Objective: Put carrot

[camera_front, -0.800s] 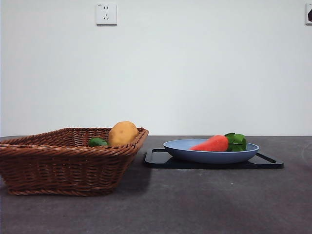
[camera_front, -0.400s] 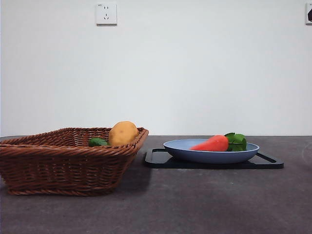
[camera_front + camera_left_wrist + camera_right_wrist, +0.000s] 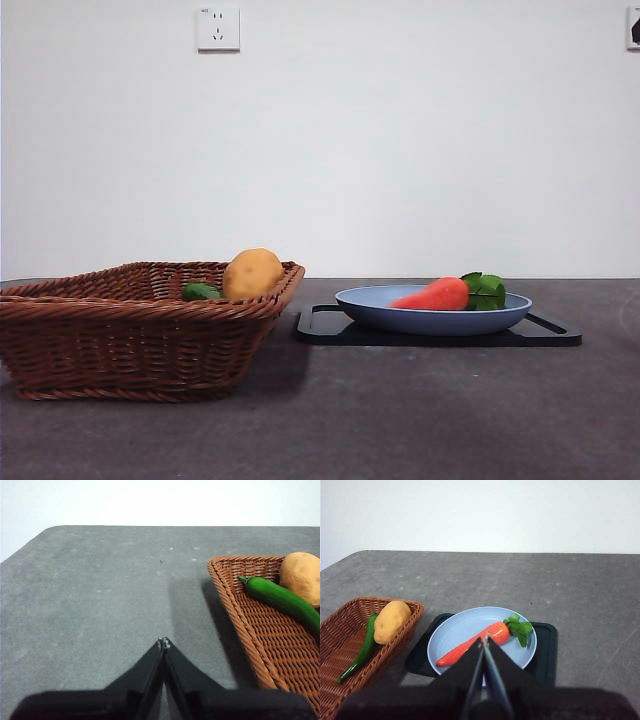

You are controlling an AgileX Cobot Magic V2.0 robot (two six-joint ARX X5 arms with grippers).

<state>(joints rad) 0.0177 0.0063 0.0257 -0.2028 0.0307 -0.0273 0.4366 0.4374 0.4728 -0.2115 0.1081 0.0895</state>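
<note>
1. The carrot (image 3: 434, 295) lies on its side in the blue plate (image 3: 430, 320), leaves (image 3: 484, 290) toward one rim, tip toward the opposite rim.
2. The plate sits on a black tray (image 3: 330, 325), which rests on the grey worktop (image 3: 400, 420).
3. A wicker basket (image 3: 130, 340) stands just beside the tray. It holds a potato (image 3: 252, 273) and a green pepper (image 3: 201, 292), the two touching.
4. Right claw (image 3: 484, 639): clenched on nothing, jaws meeting at the tips. It hangs well short of the plate, over the carrot's middle in the wrist view, clear of it.
5. Left claw (image 3: 163, 642): clenched on nothing, tips together. It hangs over bare worktop beside the basket's outer wall, apart from it.
6. Only a small bit of one arm shows in the front view.
7. A wall socket (image 3: 218, 28) is fixed on the white wall behind.
</note>
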